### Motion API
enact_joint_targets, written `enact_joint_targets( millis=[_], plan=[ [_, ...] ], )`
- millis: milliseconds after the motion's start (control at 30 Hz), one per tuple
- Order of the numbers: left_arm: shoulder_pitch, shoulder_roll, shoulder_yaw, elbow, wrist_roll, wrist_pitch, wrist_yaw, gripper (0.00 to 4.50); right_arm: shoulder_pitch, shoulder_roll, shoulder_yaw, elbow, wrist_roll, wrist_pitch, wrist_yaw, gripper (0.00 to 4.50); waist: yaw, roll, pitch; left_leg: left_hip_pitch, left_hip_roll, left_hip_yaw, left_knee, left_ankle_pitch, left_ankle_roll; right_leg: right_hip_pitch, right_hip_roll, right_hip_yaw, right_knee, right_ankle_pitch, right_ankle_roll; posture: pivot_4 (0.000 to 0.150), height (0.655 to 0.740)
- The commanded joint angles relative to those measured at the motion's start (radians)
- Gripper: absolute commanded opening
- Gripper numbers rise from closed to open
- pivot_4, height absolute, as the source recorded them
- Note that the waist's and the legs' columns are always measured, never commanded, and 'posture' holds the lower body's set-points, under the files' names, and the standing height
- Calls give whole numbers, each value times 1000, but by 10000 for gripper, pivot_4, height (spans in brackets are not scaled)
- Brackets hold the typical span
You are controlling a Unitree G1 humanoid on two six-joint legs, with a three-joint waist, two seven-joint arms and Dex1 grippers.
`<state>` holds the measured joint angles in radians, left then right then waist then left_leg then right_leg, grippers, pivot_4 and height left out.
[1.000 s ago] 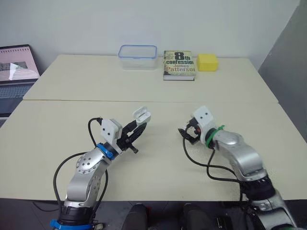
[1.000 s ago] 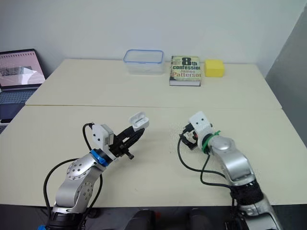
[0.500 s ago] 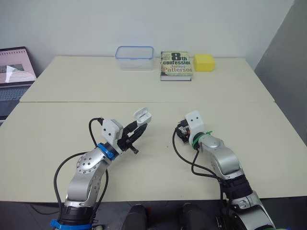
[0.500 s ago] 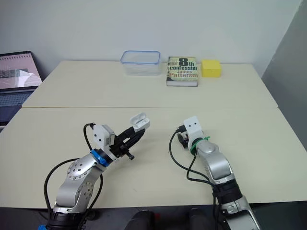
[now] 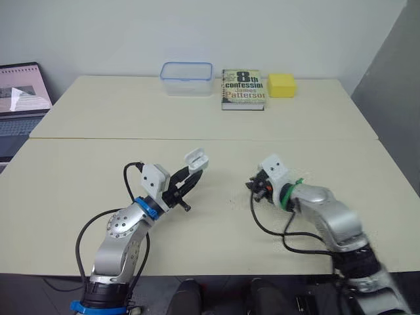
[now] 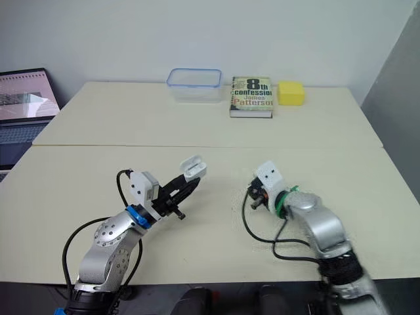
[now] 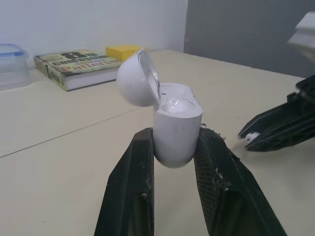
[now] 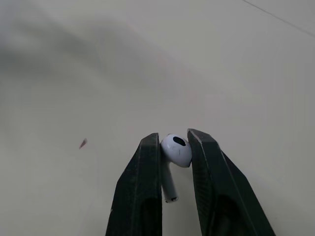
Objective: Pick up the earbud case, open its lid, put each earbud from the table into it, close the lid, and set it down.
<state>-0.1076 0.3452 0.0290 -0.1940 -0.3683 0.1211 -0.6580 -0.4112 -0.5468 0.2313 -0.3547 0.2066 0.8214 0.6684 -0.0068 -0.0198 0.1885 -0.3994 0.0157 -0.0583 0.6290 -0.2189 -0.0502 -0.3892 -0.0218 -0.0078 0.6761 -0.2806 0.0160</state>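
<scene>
Left pincer (image 5: 192,172): is pinching the earbud case (image 7: 176,129) by its lower body, clear of the desk (image 5: 216,226).
Earbud case: is showing its lid swung open; it looks like a hard, smooth, light shell, so grip belongs on the body, never on the hinged lid.
Case wells: possibly holding one bud already; glare is hiding it.
Right pincer (image 8: 173,141): just right of the case, is squeezing an earbud (image 8: 177,151) by its bulb.
Earbud: is looking tiny, glossy and slip-prone, calling for light, steady pressure.
</scene>
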Motion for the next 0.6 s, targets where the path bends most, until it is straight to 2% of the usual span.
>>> enact_joint_targets(
  millis=[33, 200, 300, 367, 600],
  plan=[
    [22, 2, 1, -80, -7, 1, 13, 7717, 47, -192, -35, -64, 62, -229, 300, 4498, 2, 0, 0, 0, 0, 0, 0, 0, 0, 0, 0, 0, 0, 0, 0, 1500, 7400],
    [59, 17, 1, -136, -17, 29, 18, 7717, 143, -465, -63, -22, 71, -452, 598, 4498, 2, -1, 1, 0, 0, 0, 0, 0, 0, 0, 0, 0, -2, 0, 0, 1500, 7400],
    [83, 24, 6, -167, -20, 47, 24, 7717, 209, -582, -59, 41, 34, -575, 701, 4498, 2, -1, 1, 1, 0, 1, 0, 0, 0, 1, 0, 0, -2, 0, 0, 1500, 7400],
    [98, 28, 7, -189, -26, 63, 28, 7717, 221, -611, -45, 113, -19, -660, 720, 4498, -1, -1, 1, 1, 1, 2, 0, 0, 0, 1, 0, 1, -1, 0, 0, 1500, 7400],
    [113, 34, 2, -216, -31, 96, 30, 7717, 183, -583, 2, 281, -115, -823, 759, 4498, 2, -1, 1, 1, 0, 2, 0, 0, 0, 1, 0, 1, -2, 0, 0, 1500, 7400]
  ],
)
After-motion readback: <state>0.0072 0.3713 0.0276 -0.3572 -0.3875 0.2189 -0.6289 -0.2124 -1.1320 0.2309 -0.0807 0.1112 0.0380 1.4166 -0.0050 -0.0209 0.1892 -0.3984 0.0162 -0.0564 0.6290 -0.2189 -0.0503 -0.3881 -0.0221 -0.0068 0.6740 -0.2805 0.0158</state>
